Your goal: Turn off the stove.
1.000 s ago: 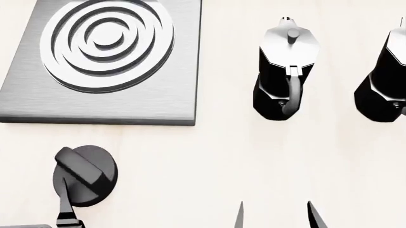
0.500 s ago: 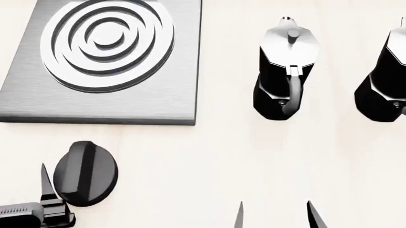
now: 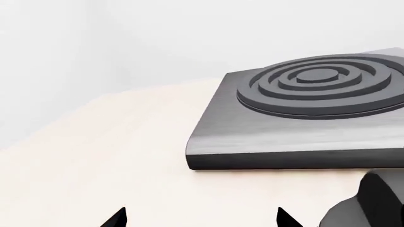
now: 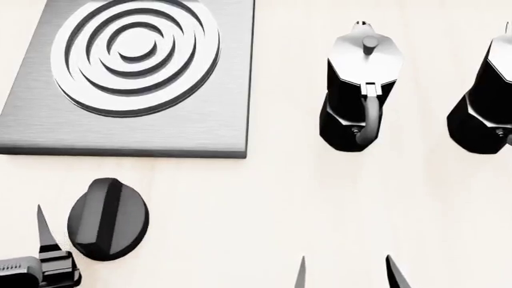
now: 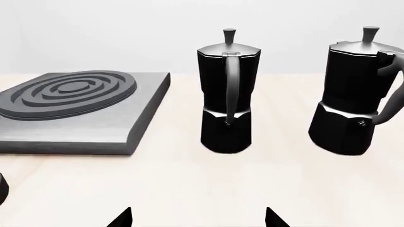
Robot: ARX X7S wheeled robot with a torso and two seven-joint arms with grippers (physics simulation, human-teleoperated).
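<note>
Head view, from the left edge across: the left pincer sits low at the tabletop's near-left corner, one pointed fingertip standing just beside the left rim of the knob without touching it. Only that one fingertip shows here, but the left wrist view shows two tips set apart with nothing between them, so the left pincer is released. The knob lies just to the right of that pincer, and its raised ridge runs nearly straight toward and away from the robot, tilted only slightly. Directly beyond the knob, apart from it, rests the stove, its ringed burner toward the far left. Further right, the right pincer shows two spread tips at the near edge, released and empty, well apart from the knob; the left arm is clearly the nearer one. Beyond it stands a moka pot, with a second moka pot at the right edge. The tabletop is pale, smooth wood; the wrist views show only plain light walls behind.
</note>
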